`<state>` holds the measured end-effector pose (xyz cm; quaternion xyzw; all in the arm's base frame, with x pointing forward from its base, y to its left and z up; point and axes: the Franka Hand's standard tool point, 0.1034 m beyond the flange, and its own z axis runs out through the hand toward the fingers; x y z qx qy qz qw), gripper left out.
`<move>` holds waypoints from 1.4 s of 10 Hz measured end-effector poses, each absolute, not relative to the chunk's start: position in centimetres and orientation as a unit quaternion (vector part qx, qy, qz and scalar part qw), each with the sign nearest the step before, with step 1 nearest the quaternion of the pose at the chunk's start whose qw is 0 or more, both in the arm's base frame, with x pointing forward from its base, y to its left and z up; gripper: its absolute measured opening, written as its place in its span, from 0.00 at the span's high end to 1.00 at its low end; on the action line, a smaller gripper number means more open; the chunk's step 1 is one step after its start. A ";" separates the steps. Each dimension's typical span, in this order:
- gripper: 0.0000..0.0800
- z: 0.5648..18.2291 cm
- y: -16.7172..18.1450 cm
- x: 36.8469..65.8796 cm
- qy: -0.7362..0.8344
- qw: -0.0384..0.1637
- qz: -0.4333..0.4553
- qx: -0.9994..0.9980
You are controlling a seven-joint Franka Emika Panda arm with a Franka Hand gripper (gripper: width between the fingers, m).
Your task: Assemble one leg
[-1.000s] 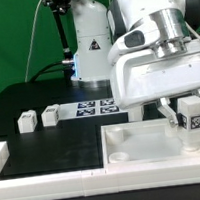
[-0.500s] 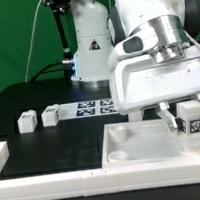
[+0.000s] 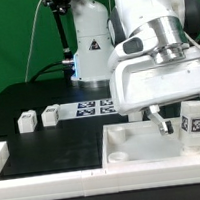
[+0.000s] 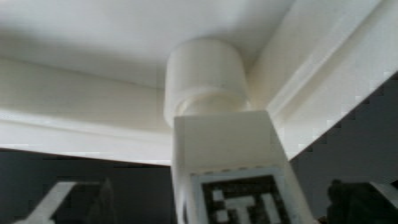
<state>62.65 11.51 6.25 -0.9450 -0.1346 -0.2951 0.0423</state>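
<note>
The leg (image 3: 194, 120), a small white block with a black-and-white tag, stands upright in the right corner of the large white top (image 3: 133, 144). My gripper (image 3: 188, 124) is around it with the jaws apart. One finger (image 3: 162, 121) shows clear of the leg on the exterior view's left. In the wrist view the leg (image 4: 222, 150) sits between the dark fingertips (image 4: 71, 203), with gaps on both sides. Its round end meets the top's corner (image 4: 210, 75). My gripper (image 4: 222, 208) is open.
Two more white legs (image 3: 27, 120) (image 3: 51, 114) lie on the black table at the exterior view's left. The marker board (image 3: 97, 107) lies to the right of them. A white rail (image 3: 2, 155) borders the front left. The arm's base (image 3: 90, 44) stands at the back.
The fingers have spread apart and let go of the leg. The left finger moved away from it. The leg stays upright in the top's corner.
</note>
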 end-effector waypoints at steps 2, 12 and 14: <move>0.19 6.2 11.5 62.6 -0.135 0.042 -0.295 -0.945; 0.19 9.0 12.2 62.9 -0.128 0.044 -0.288 -0.948; 0.19 9.0 12.5 62.4 -0.124 0.052 -0.199 -0.971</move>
